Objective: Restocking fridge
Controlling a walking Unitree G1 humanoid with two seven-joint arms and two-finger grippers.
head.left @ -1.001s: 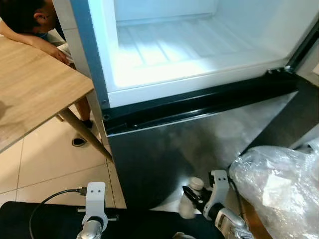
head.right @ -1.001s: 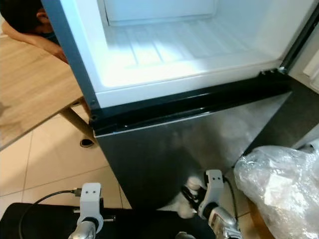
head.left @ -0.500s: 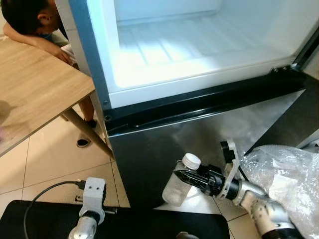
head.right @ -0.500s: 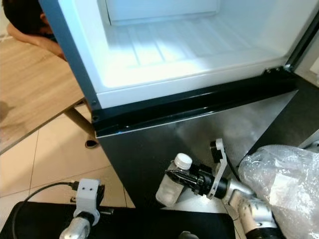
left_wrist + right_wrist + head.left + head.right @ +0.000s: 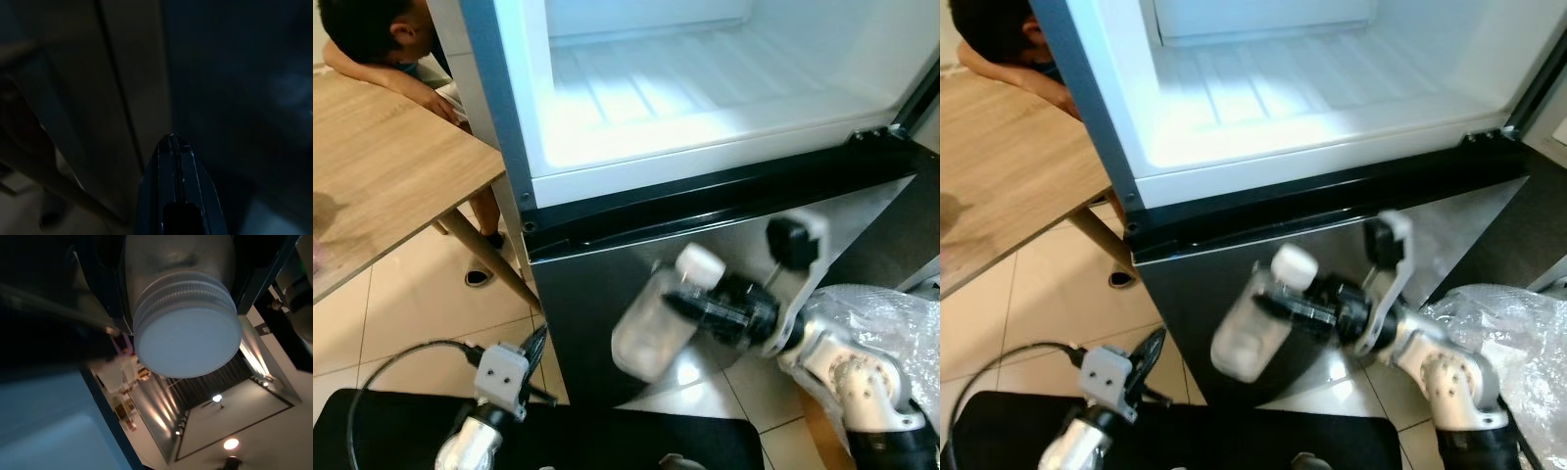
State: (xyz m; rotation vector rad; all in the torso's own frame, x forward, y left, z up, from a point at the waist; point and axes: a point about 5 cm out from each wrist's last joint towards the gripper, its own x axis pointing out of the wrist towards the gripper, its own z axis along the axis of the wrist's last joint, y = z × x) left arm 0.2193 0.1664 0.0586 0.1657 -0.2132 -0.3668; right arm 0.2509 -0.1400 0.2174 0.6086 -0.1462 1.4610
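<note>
Right gripper clamped across the neck and shoulder of a clear plastic bottle with a white screw cap. Bottle held in the air in front of the fridge's dark lower door, tilted, cap toward 1 o'clock, base toward 7 o'clock. It is blurred, so the arm looks to be in motion. In the right wrist view the cap sits between the two black fingers, seated square.

Left gripper hangs low at 7 o'clock of the head view, fingers pressed together in the left wrist view, being raised.

Open upper compartment lies at 12 o'clock, white ribbed floor bare, lit. A black sill separates it from the lower door. Crinkled plastic bag at 4 o'clock, just beside the right forearm. A person leans on a wooden table at 10 o'clock.

Risks, as I judge them:
- Grip is high on the bottle; the heavy base hangs free. A quick swing could pivot or slip it out of the fingers.
- Bottle must clear the black sill and the front lip of the shelf; a low base could strike either and be knocked loose.
- Set down tilted, it could tip and roll on the ribbed floor.
- Forearm may drag the bag.
</note>
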